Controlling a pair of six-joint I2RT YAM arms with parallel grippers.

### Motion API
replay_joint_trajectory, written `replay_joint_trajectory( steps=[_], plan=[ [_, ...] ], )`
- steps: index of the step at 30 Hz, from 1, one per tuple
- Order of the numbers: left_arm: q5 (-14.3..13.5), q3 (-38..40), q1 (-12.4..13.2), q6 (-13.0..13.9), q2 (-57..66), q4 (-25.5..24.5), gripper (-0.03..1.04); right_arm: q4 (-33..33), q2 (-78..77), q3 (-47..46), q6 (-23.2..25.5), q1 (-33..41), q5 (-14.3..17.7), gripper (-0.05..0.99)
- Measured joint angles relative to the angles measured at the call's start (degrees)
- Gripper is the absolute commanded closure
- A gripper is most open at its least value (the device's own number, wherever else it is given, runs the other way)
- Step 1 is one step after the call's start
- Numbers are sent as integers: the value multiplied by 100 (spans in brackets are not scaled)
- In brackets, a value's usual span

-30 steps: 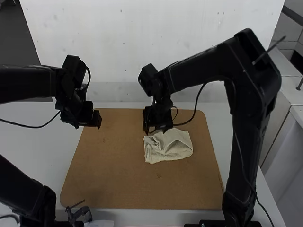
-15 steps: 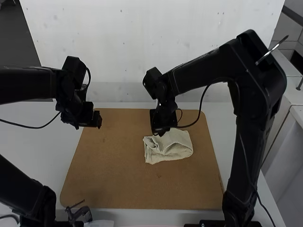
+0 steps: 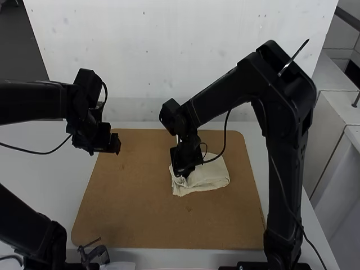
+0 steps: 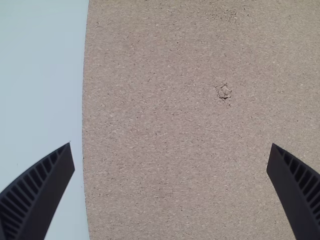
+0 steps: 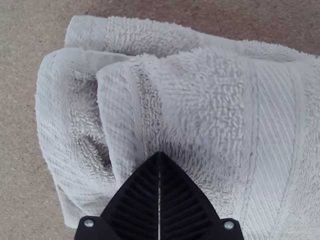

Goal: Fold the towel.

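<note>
Towel (image 5: 210, 100), folded, beneath right pincer (image 5: 160, 154), tips together, no cloth visibly gripped, probably to tidy the fold; left pincer (image 4: 171, 145) spread wide, empty, above board (image 4: 175, 60)

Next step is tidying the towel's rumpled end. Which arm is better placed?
Right, I'd say. The right gripper is right at the rumpled end of the towel, though its closed fingers may need opening first. The left gripper is open over the board's left edge, well away.

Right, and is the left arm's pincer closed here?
No, the left pincer stands open, its ribbed fingers wide apart over the brown board.
</note>
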Motion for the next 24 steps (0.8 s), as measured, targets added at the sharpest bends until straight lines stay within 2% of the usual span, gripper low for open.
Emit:
replay_joint_trajectory(
  steps=[8, 18, 19, 22, 24],
  plan=[
    [2, -22, 155, 48, 0, 85, 2, -15, 326, 378, 24, 428, 61, 92],
    [50, -160, 273, 131, 0, 166, 2, 2, 459, 638, 52, 507, 59, 91],
    [66, -160, 289, 133, 0, 166, 2, 2, 459, 638, 55, 503, 61, 88],
    [92, -160, 308, 151, 2, 166, 2, -68, 459, 638, 87, 498, 96, 62],
    [120, -160, 313, 170, 0, 166, 2, -175, 437, 638, 79, 463, 125, 51]
  ],
)
